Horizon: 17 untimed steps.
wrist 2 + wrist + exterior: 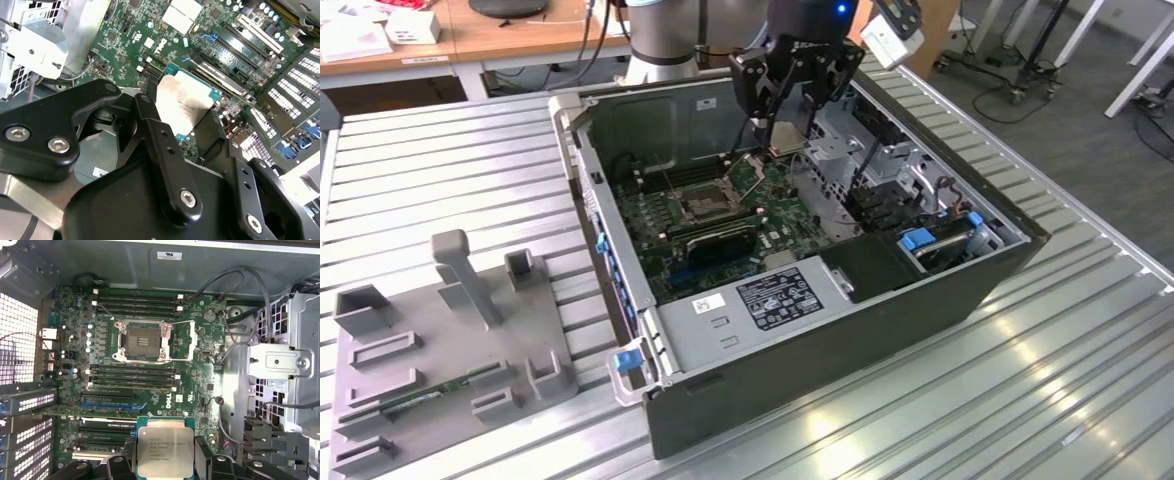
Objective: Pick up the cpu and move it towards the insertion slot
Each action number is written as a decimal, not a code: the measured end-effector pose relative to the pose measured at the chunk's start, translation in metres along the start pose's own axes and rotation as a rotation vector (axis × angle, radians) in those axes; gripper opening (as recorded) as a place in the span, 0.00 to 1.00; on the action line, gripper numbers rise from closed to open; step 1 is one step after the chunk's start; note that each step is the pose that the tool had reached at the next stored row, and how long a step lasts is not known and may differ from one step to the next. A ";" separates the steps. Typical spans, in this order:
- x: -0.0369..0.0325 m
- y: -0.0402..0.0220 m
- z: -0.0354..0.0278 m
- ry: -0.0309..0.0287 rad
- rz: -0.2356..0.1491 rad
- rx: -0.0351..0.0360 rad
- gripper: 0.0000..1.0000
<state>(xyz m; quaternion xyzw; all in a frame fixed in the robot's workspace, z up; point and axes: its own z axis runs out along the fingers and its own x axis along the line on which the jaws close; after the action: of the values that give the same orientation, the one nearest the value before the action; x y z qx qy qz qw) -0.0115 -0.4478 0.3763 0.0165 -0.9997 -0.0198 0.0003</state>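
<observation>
Exterior view: the gripper (786, 128) hangs over the open computer case (987, 262), one cpu (786, 139) above the one insertion slot (703, 204). Second wrist view: jaws clamped on the cpu (184, 102) edges. First wrist view: the cpu (165, 451) is well apart from the insertion slot (142, 341); motherboard (200, 390) between.

arm: 1 arm, reaching down from the far side in the exterior view, wrist pointing steeply downward
claw (783, 128): black linkage fingers (150, 135) drawn in, 1 on each side of the cpu (165, 452), gripping its edges and holding it aloft
</observation>
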 end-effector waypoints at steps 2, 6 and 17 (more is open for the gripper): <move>-0.0018 -0.0001 0.0000 0.0000 0.000 0.0000 0.55; -0.0058 -0.0002 0.0000 0.0000 0.000 0.0000 0.55; -0.0020 0.0006 0.0044 0.0000 0.000 0.0000 0.55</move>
<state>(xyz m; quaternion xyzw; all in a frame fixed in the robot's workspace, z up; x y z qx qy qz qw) -0.0095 -0.4469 0.3719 0.0165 -0.9997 -0.0198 0.0003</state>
